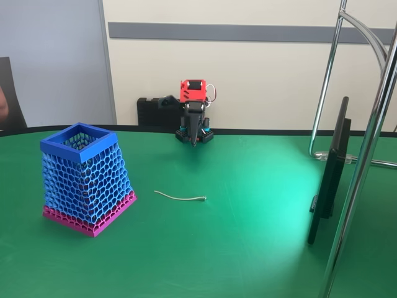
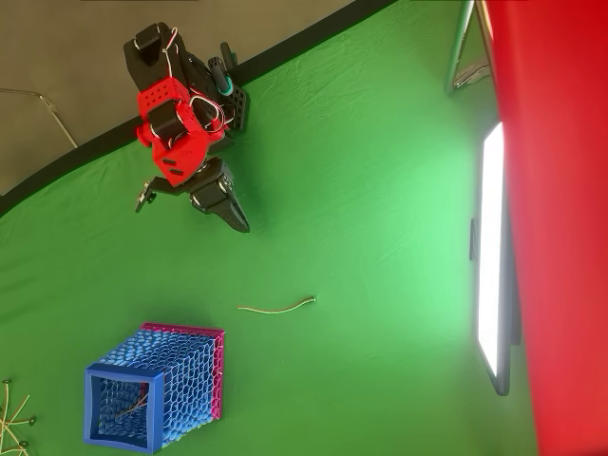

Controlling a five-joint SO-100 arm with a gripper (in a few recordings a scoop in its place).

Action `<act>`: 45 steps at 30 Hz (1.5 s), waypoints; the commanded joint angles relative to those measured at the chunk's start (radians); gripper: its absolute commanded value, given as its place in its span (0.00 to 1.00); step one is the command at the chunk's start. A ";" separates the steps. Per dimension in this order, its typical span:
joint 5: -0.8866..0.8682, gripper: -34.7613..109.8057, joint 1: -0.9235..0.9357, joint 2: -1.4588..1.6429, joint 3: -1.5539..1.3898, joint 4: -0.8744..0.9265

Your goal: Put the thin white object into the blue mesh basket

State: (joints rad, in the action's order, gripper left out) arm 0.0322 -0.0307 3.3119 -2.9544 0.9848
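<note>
Cord: we count several thin off-white bendy cords, each with a tiny knob at one end. One lies flat on the bench, a little curved, between the basket and the arm. In the overhead view it lies just beside the basket, not touching it.
Basket: we count one blue plastic basket with honeycomb mesh walls. It has a solid blue square rim and a pink band at the bottom. It is wider at the bottom than at the top. In the overhead view we see something thin and pale inside it, but we cannot tell what it is.
Arm: we count one red and black robot arm, folded up at the back edge of the bench.
End effector: the black end effector points down at the bench, well apart from the cords. In the overhead view its tips look pressed together and it holds nothing.
Bench: one bench with a smooth green cloth top.
Screen: one flat black screen stands on the right side.
Writing: we cannot read any words or labels.
</note>
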 commanded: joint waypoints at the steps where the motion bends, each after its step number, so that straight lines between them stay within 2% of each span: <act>1: -0.018 0.24 -0.014 -0.084 0.098 0.005; 16: -0.152 0.24 -0.002 -1.025 0.594 -0.147; 33: -0.451 0.24 -0.066 -1.577 0.905 -0.241; 36: -0.448 0.24 -0.074 -1.655 0.973 -0.230; 45: -0.374 0.24 -0.075 -1.967 1.331 -0.026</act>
State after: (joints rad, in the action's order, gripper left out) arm -0.3590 -0.0936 1.3898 -1.7334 0.9112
